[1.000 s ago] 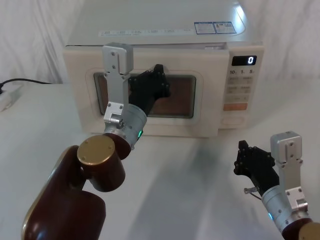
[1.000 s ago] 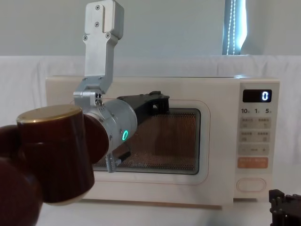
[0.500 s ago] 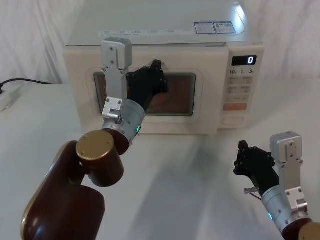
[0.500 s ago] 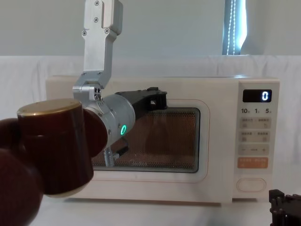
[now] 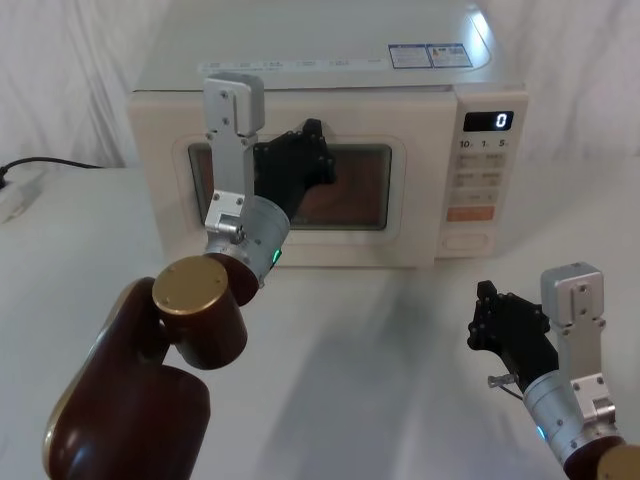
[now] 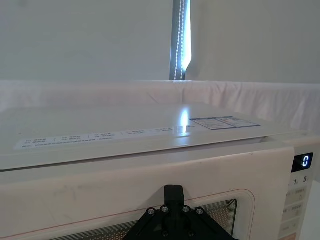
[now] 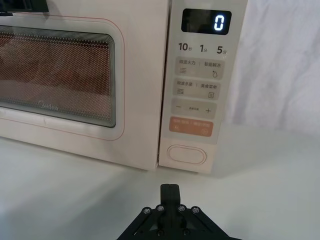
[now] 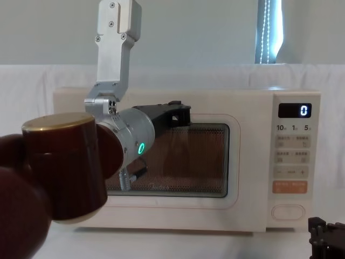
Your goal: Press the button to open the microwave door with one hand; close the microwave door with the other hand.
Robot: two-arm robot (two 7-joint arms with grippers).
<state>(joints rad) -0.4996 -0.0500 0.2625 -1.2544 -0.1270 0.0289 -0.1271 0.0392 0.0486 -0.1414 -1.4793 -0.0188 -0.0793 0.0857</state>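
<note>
The jaws are closed on both black grippers. The left gripper (image 5: 312, 150) is up against the wide cream microwave door (image 5: 395, 240) at its dark glass window, door still slightly ajar on the boxy cream microwave (image 8: 259, 102). The right gripper (image 5: 495, 320) hangs low, well apart from the oval cream button (image 7: 186, 154).

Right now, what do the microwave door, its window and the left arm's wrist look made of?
The microwave door looks like smooth cream plastic with a soft sheen. Its window seems to be glass over a fine perforated metal mesh, going by the dotted grid. The left wrist appears to be brushed silver-grey metal with a green lit ring; the left claw at the door looks like matte black plastic or coated metal.
</note>
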